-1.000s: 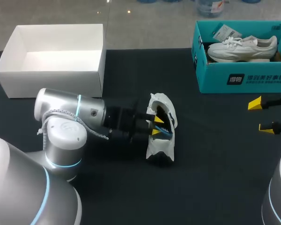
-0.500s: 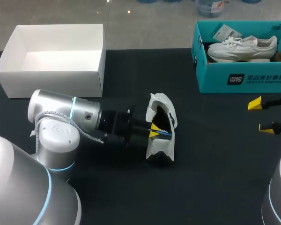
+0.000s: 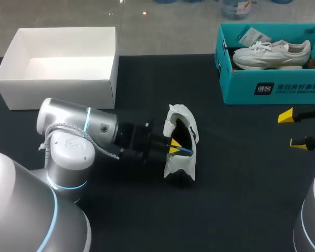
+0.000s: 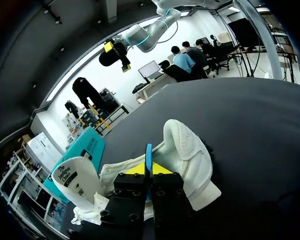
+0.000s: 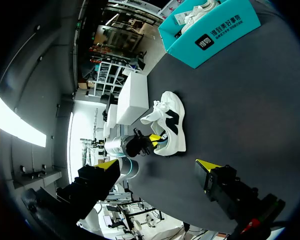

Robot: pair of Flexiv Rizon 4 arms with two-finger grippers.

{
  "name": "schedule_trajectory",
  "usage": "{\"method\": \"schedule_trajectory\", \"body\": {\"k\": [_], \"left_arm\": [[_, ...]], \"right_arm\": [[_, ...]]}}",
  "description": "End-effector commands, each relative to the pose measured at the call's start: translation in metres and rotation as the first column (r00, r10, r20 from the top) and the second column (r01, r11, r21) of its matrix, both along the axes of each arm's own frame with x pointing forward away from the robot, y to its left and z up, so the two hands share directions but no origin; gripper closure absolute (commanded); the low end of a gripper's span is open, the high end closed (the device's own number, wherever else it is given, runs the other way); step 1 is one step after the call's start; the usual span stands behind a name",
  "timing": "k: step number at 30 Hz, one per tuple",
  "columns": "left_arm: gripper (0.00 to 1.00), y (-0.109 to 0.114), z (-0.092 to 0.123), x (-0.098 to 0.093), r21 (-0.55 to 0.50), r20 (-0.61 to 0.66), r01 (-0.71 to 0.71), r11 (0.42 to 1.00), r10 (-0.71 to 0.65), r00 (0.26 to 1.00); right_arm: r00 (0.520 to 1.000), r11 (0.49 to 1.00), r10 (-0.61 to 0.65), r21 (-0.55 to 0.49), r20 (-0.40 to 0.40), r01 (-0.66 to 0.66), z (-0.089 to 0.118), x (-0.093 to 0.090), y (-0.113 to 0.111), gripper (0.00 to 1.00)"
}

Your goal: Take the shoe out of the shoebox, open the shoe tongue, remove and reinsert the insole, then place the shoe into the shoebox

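Logo and print — teal shoebox [image 3: 236, 89] front

A white shoe [image 3: 181, 144] with black side panels and a dark lining lies on the matte black table [image 3: 241, 173]. In its opening show the bright yellow tips of the left hand [image 3: 174, 147] and a thin blue strip of insole [image 3: 185, 149]. The hand's body is black, and the left arm [image 3: 79, 126] behind it is silver-grey with a pale blue ring. Beyond the shoe on that arm's side stands a plain white box [image 3: 58, 89]. On the shoe's other side, a teal box [image 3: 262, 89] with a dark label and white print holds an all-white second shoe [image 3: 270, 52]. Nearer on that side, the right hand [image 3: 292, 129] has yellow tips on black fingers.
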State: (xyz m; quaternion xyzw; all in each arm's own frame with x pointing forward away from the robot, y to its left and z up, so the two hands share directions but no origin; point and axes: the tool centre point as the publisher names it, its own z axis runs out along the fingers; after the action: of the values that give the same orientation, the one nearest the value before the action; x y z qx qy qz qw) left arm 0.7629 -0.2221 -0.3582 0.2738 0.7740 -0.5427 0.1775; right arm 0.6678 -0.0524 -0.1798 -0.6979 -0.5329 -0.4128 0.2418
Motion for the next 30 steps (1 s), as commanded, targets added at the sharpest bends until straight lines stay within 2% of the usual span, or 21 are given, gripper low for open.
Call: {"method": "schedule_trajectory", "body": {"k": [1, 3, 4, 6, 7, 11, 13, 14, 15, 16, 18, 24, 29, 30], "left_arm": [[0.63, 0.003, 0.007, -0.003, -0.006, 0.003, -0.008, 1.0, 0.008, 1.0], [0.38, 0.008, 0.014, -0.004, -0.02, 0.005, -0.011, 1.0, 0.011, 1.0], [0.37, 0.01, 0.018, -0.004, -0.024, 0.008, -0.012, 1.0, 0.012, 1.0], [0.42, 0.014, 0.023, -0.004, -0.027, 0.016, -0.016, 0.999, 0.016, 1.0], [0.5, 0.015, 0.025, -0.003, -0.033, 0.019, -0.018, 0.999, 0.019, 1.0], [0.67, 0.016, 0.027, -0.003, -0.03, 0.027, -0.018, 0.999, 0.019, 0.999], [0.78, 0.015, 0.024, -0.004, -0.025, 0.018, -0.012, 1.0, 0.012, 1.0], [0.78, 0.013, 0.022, -0.004, -0.021, 0.012, -0.009, 1.0, 0.009, 1.0], [0.83, 0.012, 0.019, -0.004, -0.016, 0.003, -0.006, 1.0, 0.006, 1.0], [0.94, 0.011, 0.015, -0.005, -0.007, 0.001, -0.002, 1.0, 0.002, 1.0], [0.99, 0.008, 0.011, -0.007, -0.003, -0.015, 0.008, 1.0, -0.008, 1.0], [1.0, 0.002, 0.003, -0.01, 0.016, -0.032, 0.029, 0.999, -0.028, 0.999], [1.0, 0.004, 0.01, -0.013, 0.014, -0.029, 0.035, 0.999, -0.034, 0.999], [0.84, 0.005, 0.013, -0.013, 0.015, -0.025, 0.035, 0.999, -0.035, 0.999]], "right_arm": [[1.0, 1.0, -0.006, -0.003, 0.001, 0.006, 0.001, -0.004, 0.0, 0.0], [1.0, 1.0, -0.006, -0.003, 0.001, 0.006, 0.001, -0.004, 0.0, 0.0], [1.0, 1.0, -0.006, -0.003, 0.001, 0.006, 0.001, -0.004, 0.0, 0.0], [1.0, 1.0, -0.006, -0.003, 0.001, 0.006, 0.001, -0.004, 0.0, 0.0], [1.0, 1.0, -0.006, -0.003, 0.001, 0.006, 0.001, -0.004, 0.0, 0.0], [1.0, 1.0, -0.006, -0.003, 0.001, 0.006, 0.001, -0.004, 0.0, 0.0], [1.0, 1.0, -0.006, -0.003, 0.001, 0.006, 0.001, -0.004, 0.0, 0.0], [1.0, 1.0, -0.006, -0.003, 0.001, 0.006, 0.001, -0.004, 0.0, 0.0], [1.0, 1.0, -0.006, -0.003, 0.001, 0.006, 0.001, -0.004, 0.0, 0.0], [1.0, 1.0, -0.006, -0.003, 0.001, 0.006, 0.001, -0.004, 0.0, 0.0], [1.0, 1.0, -0.006, -0.003, 0.001, 0.006, 0.001, -0.004, 0.0, 0.0], [1.0, 1.0, -0.006, -0.003, 0.001, 0.006, 0.001, -0.004, 0.0, 0.0], [1.0, 1.0, -0.006, -0.003, 0.001, 0.006, 0.001, -0.004, 0.0, 0.0], [1.0, 1.0, -0.006, -0.003, 0.001, 0.006, 0.001, -0.004, 0.0, 0.0]]}}
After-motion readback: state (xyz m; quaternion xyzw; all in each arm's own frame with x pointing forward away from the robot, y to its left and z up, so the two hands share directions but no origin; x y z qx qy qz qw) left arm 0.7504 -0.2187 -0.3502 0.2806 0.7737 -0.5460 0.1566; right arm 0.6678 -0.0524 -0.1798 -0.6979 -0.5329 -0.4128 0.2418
